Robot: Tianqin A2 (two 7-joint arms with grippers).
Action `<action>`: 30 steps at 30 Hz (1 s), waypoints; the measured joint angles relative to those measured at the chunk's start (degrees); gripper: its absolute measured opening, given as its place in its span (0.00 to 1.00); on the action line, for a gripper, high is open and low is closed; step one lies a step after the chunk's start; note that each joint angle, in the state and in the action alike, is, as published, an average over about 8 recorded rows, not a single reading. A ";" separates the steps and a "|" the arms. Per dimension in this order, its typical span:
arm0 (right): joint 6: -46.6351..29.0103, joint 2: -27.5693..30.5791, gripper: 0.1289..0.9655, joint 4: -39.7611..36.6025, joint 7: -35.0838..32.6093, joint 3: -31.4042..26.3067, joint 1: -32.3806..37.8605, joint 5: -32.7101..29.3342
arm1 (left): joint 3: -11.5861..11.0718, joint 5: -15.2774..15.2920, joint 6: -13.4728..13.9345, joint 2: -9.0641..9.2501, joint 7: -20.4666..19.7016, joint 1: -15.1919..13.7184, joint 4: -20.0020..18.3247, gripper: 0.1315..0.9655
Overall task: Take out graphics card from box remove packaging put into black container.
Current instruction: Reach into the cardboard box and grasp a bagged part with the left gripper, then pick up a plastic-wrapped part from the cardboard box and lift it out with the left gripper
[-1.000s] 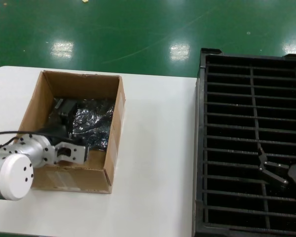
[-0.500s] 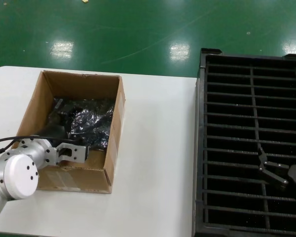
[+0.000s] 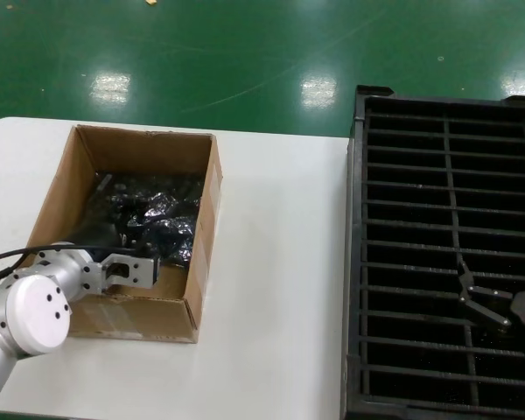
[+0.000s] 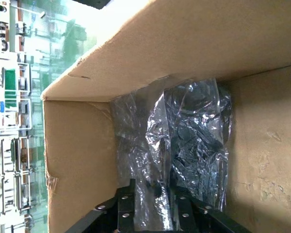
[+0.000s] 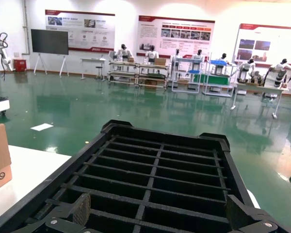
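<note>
- Head view, far lower left of the frame: the left arm's silver wrist comes in from the corner, and the left gripper (image 3: 133, 234) reaches over the near wall into the box (image 3: 206, 229).
- The box is brown cardboard, open at the top, and sits on the white table (image 3: 280, 289) in the left half of the frame.
- Inside it lies the packaging (image 3: 162, 214), a crinkled, shiny, dark silvery bag covering most of the box floor.
- Left wrist view shows the same bag (image 4: 194, 141) bunched up in the corner between two cardboard walls (image 4: 77, 160), with the left gripper (image 4: 154, 204) closing on a fold of the plastic at the bottom centre of that frame.
- The graphics card cannot be made out through the creased plastic, so its place inside the bag is unclear.
- Bare table fills the middle of the head view between the box and the crate.
- The black container (image 3: 357, 262) takes up the right side of the frame, its ribs dividing it into long narrow slots.
- Lower right of the head view: the right gripper (image 3: 474, 296) hangs over the slots, its thin fingers spread apart.
- Right wrist view has the black container (image 5: 155, 179) across the lower half, with the right gripper's two spread finger pads (image 5: 81, 209) at the bottom edge and nothing between them.
</note>
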 joint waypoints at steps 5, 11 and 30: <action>0.00 0.00 1.00 0.00 0.00 0.00 0.00 0.00 | -1.65 1.02 0.66 0.05 0.27 1.07 -1.04 0.17; 0.00 0.00 1.00 0.00 0.00 0.00 0.00 0.00 | -3.93 2.27 1.28 -0.22 0.24 2.53 -3.32 0.09; 0.00 0.00 1.00 0.00 0.00 0.00 0.00 0.00 | -14.56 10.69 7.83 -1.84 -5.05 8.94 -19.72 0.01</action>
